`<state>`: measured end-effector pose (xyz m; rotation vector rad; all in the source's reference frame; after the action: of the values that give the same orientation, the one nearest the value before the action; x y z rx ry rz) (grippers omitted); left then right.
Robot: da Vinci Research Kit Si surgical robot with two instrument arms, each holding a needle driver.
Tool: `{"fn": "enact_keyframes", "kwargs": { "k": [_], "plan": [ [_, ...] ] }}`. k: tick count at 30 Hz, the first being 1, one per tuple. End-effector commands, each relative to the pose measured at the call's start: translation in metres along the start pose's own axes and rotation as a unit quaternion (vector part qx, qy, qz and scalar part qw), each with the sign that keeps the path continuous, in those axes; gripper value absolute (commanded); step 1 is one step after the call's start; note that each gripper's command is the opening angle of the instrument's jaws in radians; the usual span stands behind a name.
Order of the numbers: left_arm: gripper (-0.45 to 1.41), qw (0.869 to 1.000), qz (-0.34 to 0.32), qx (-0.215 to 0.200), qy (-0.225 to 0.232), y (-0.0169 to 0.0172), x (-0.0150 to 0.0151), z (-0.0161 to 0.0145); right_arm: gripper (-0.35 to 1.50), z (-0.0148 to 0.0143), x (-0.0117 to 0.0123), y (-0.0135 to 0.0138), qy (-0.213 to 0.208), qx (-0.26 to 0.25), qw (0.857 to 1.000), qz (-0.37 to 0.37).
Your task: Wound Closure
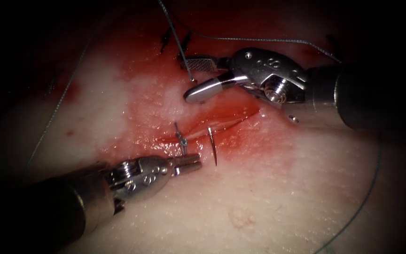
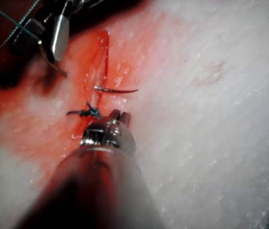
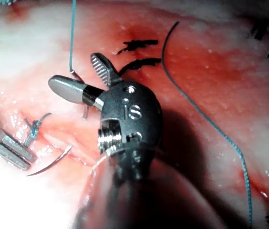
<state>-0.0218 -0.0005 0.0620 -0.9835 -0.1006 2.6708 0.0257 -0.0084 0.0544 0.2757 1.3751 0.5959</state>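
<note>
The tissue (image 1: 269,197) has a red, wet cut (image 1: 222,123) running across its middle. Out of the cut's near edge sticks the curved needle (image 1: 212,146). Its thick end stands out of the tissue beyond the cut, its point is free, and neither tool holds it. It also shows as a thin arc, the needle (image 2: 116,89) (image 3: 48,164). My left tool (image 1: 194,163) lies just left of the needle's point, jaws shut on nothing. A knotted stitch (image 1: 181,139) with short tails stands above it. My right tool (image 1: 187,80) hovers beyond the cut, jaws wide open. The thread (image 1: 177,40) drops between them to the needle's thick end.
Dark finished stitches (image 1: 165,40) sit at the far end of the wound. Loose thread (image 1: 52,113) trails down the left side, and thread (image 1: 370,193) curves down the right. Red fluid (image 1: 146,94) stains the tissue around the cut.
</note>
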Motion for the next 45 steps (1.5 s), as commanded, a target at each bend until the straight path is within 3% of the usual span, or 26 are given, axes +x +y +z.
{"fn": "enact_keyframes", "kwargs": {
  "k": [1,3,5,9,12,17,23,28,32,34,35,36,37,38,40,45],
  "plan": [
    [0.04,1.000,0.000,-0.001,0.000,0.0001,0.0000,0.0008,1.03,0.0009,-0.0009,0.0000,-0.001,0.002,1.000,-0.009],
    [0.04,1.000,0.000,-0.001,0.000,0.0001,0.0000,0.0008,0.52,0.0010,-0.0012,-0.0001,-0.011,-0.004,1.000,-0.015],
    [0.04,1.000,0.000,-0.002,0.001,0.0000,0.0001,0.0007,-0.35,0.0011,-0.0018,-0.0002,-0.038,-0.033,0.998,-0.026],
    [0.04,1.000,-0.001,-0.002,0.001,0.0000,0.0001,0.0006,-0.35,0.0011,-0.0025,-0.0004,-0.061,-0.056,0.996,-0.029],
    [0.02,1.000,-0.001,-0.003,0.001,0.0000,0.0002,0.0005,-0.35,0.0010,-0.0031,-0.0008,-0.082,-0.035,0.996,-0.027],
    [0.02,1.000,-0.002,-0.003,0.001,0.0000,0.0003,0.0004,-0.35,0.0009,-0.0039,-0.0016,-0.104,-0.004,0.993,0.057],
    [0.00,1.000,-0.002,-0.003,0.002,-0.0001,0.0004,0.0004,-0.35,0.0006,-0.0044,-0.0029,-0.137,0.035,0.973,0.183],
    [0.00,1.000,-0.003,0.000,0.005,-0.0001,0.0005,0.0004,-0.35,-0.0003,-0.0047,-0.0038,-0.152,0.041,0.945,0.287],
    [0.00,1.000,0.010,0.005,0.009,-0.0001,0.0006,0.0005,-0.35,-0.0010,-0.0047,-0.0037,-0.155,0.034,0.938,0.308],
    [0.07,0.999,0.023,0.004,0.022,0.0000,0.0009,0.0005,-0.35,-0.0014,-0.0047,-0.0032,-0.139,0.029,0.945,0.294],
    [0.12,0.999,0.032,0.005,0.027,0.0000,0.0010,0.0005,-0.11,-0.0016,-0.0046,-0.0028,-0.127,0.028,0.951,0.280],
    [0.17,0.999,0.040,0.007,0.033,0.0001,0.0011,0.0005,0.27,-0.0018,-0.0046,-0.0024,-0.114,0.025,0.956,0.270],
    [0.29,0.997,0.055,0.011,0.049,0.0002,0.0015,0.0006,0.79,-0.0023,-0.0045,-0.0014,-0.083,0.018,0.959,0.272],
    [0.29,0.997,0.055,0.011,0.049,0.0002,0.0015,0.0006,0.79,-0.0023,-0.0045,-0.0014,-0.083,0.018,0.959,0.272],
    [0.37,0.994,0.077,0.020,0.080,0.0004,0.0021,0.0006,1.04,-0.0033,-0.0043,0.0000,-0.051,0.017,0.963,0.266],
    [0.45,0.989,0.097,0.034,0.106,0.0007,0.0029,0.0006,1.13,-0.0051,-0.0041,0.0016,-0.033,-0.003,0.965,0.259]
  ]
}}
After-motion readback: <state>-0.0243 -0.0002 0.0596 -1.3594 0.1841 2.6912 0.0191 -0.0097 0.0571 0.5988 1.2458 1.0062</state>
